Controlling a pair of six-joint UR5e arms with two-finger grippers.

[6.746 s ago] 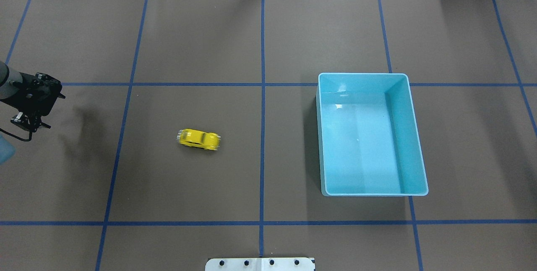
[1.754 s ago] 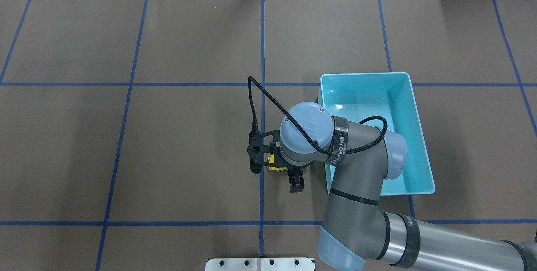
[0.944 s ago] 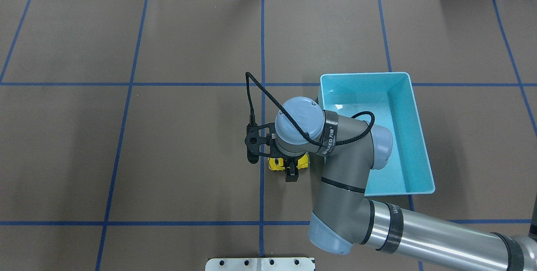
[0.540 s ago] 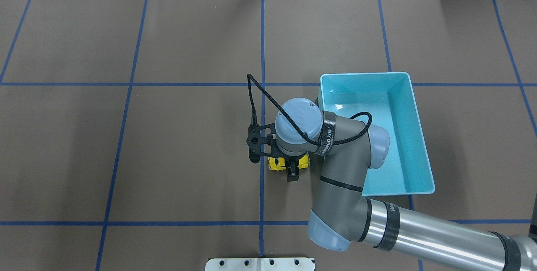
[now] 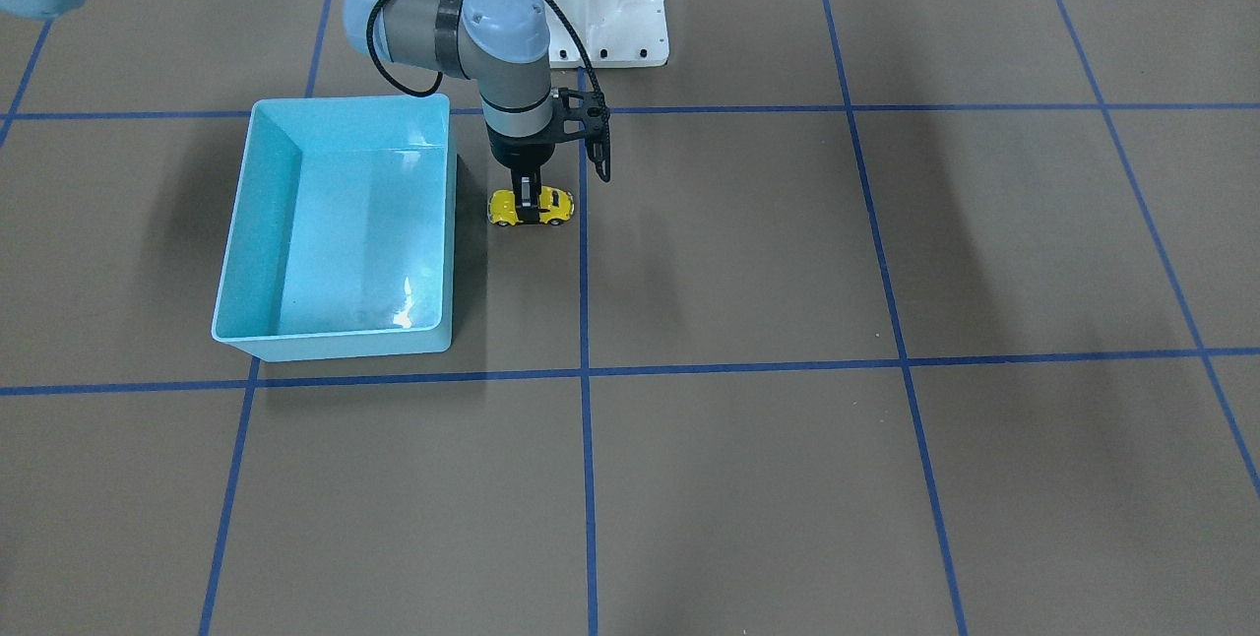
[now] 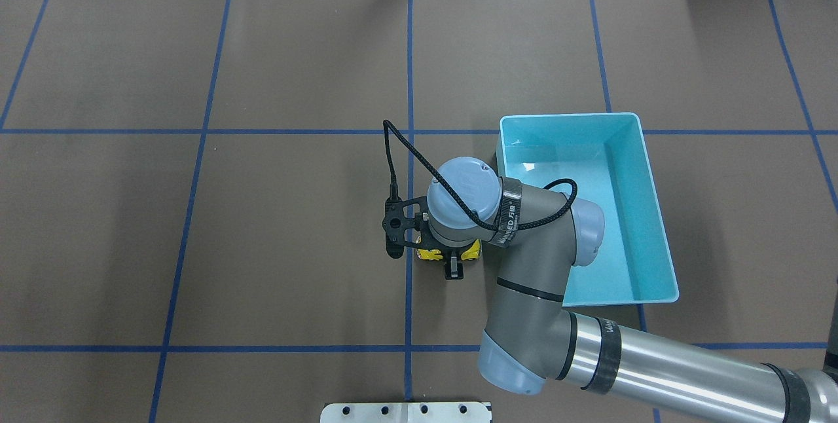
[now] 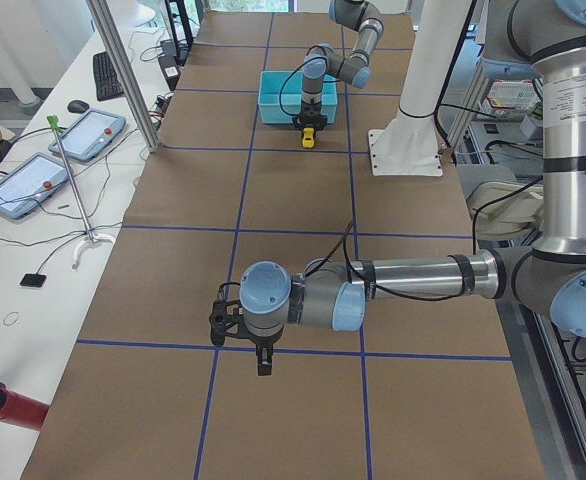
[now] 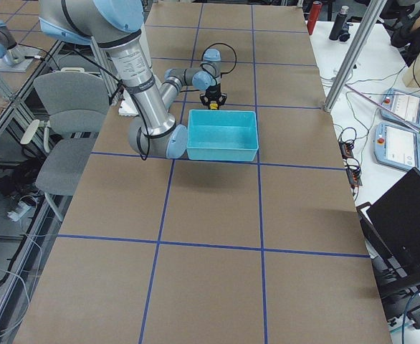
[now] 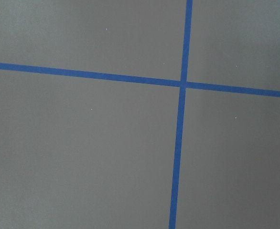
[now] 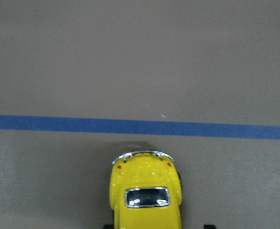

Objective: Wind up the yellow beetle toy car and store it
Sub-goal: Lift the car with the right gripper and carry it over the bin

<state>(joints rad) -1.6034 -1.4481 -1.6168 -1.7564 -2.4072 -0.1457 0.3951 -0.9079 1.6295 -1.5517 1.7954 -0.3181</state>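
The yellow beetle toy car [image 5: 553,206] stands on its wheels on the brown worktop [image 5: 787,252]. In the overhead view it is just right of the central blue tape line [image 6: 410,82] and just left of the light-blue bin [image 6: 569,116], outside it and clear of its wall. The right jaws point straight down over the car's middle, one finger on each long side. They are slightly spread: the right wrist view shows a strip of worktop between one black fingertip [image 10: 208,227] and the body. There the car's rear window and chrome bumper face the tape line. The bin's pale floor shows glints of light, and the right arm [image 6: 556,246] covers its near left corner from overhead. The left arm [image 7: 373,290] hangs by a tape crossing, well apart from car and bin. Whether the left jaws are spread or pressed together cannot be told.
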